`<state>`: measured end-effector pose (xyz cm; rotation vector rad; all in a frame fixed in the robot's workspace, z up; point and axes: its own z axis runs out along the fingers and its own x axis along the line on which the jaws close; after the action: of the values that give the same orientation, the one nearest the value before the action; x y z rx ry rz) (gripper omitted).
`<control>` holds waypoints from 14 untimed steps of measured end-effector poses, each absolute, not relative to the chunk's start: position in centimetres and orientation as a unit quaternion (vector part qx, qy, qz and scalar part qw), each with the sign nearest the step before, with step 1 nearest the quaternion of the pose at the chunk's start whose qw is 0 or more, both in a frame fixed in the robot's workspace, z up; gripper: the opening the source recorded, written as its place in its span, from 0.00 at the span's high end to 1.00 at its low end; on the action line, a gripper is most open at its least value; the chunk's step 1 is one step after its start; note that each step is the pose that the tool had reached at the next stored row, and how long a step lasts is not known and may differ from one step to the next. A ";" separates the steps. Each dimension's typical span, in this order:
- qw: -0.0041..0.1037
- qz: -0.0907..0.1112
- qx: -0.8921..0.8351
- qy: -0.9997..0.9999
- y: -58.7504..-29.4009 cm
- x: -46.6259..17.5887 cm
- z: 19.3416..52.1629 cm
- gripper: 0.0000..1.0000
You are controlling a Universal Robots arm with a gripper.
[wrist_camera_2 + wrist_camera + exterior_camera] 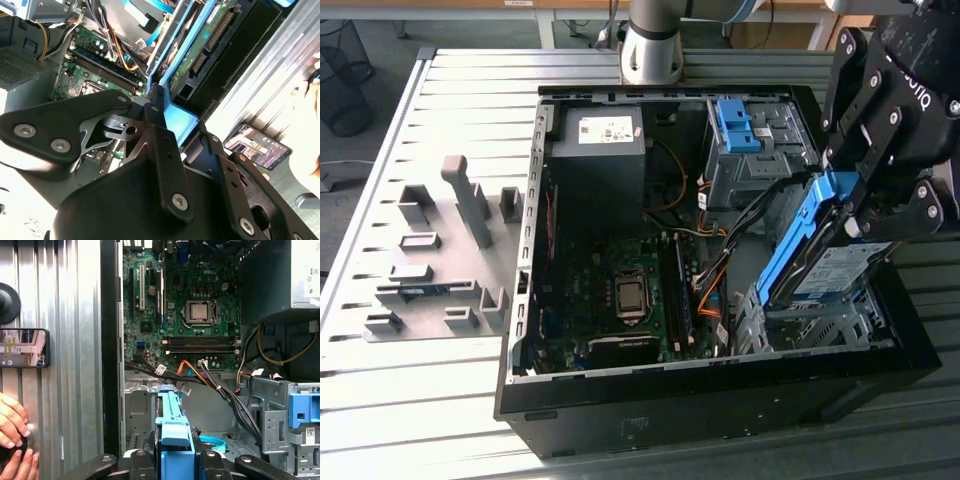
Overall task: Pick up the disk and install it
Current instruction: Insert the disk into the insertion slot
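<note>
The disk, a silver-grey drive with a white-and-blue label in a blue carrier frame, hangs tilted on edge over the metal drive cage at the exterior view's right end of the open computer case. My black gripper is shut on its upper end. In the second wrist view the disk's green circuit-board underside shows beyond the gripper. In the first wrist view the blue carrier stands between the fingers above the cage.
Inside the case lie the motherboard, a black box with a white sticker, orange and black cables and a bare blue bracket. Grey fixtures stand at the table's left. A phone and a person's hand are beside the case.
</note>
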<state>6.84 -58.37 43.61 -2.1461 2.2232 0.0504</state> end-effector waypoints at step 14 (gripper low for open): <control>0.026 0.016 -0.694 0.720 -58.4 6.9 41.7 0.63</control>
<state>6.87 -58.37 41.70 -2.1439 2.2250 0.0506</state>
